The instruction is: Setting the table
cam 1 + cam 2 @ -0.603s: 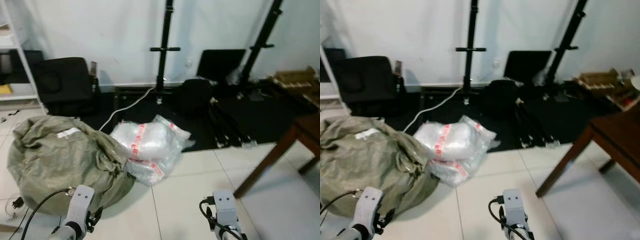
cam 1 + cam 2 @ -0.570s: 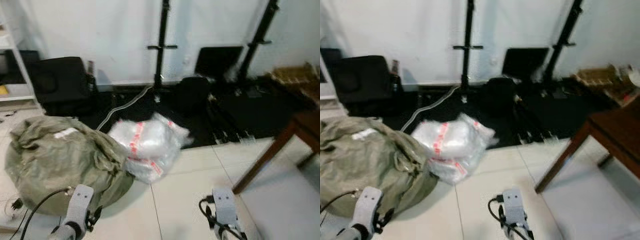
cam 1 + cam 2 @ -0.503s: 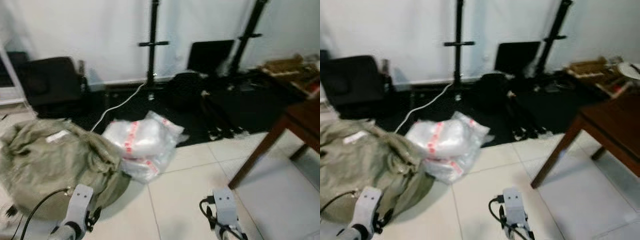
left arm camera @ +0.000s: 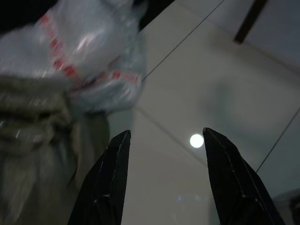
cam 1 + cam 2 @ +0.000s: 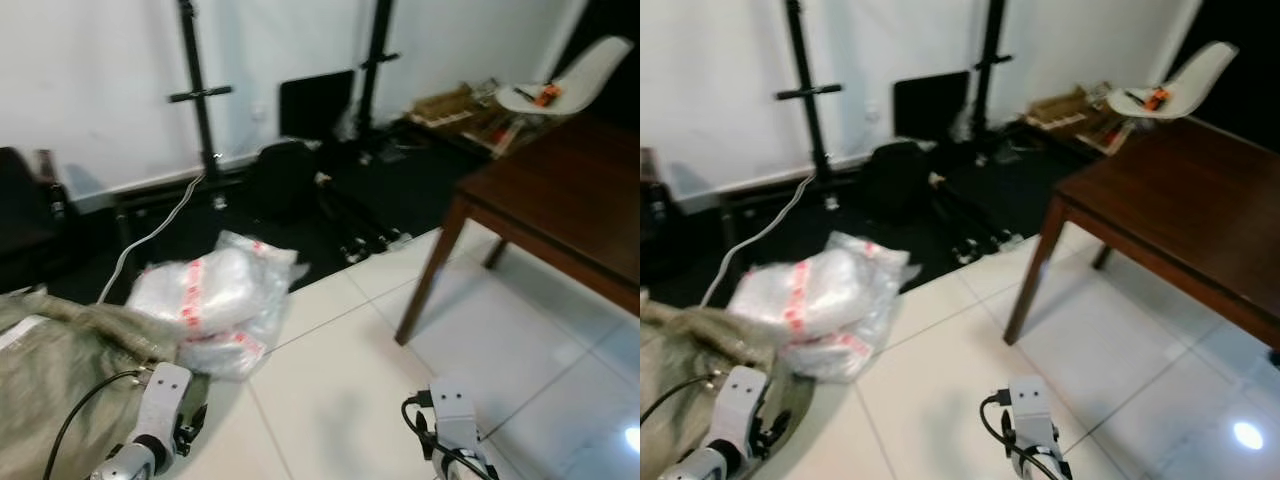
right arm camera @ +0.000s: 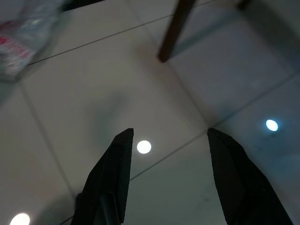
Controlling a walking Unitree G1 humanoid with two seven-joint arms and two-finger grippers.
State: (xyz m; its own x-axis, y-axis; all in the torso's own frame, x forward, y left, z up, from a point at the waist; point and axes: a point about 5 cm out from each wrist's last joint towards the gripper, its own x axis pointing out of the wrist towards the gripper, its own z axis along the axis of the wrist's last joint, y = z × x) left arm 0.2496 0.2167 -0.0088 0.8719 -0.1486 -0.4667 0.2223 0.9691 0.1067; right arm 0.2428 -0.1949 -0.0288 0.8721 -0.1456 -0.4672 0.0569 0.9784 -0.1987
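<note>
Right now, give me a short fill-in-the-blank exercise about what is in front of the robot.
1. The dark wooden table stands on the robot's ____ side.
2. The clear plastic bag has ____ markings.
3. The white chair stands ____ the table.
4. The fingers of the left gripper and right gripper are spread ____ above the tiled floor.

Missing words: right; red; behind; open
</note>
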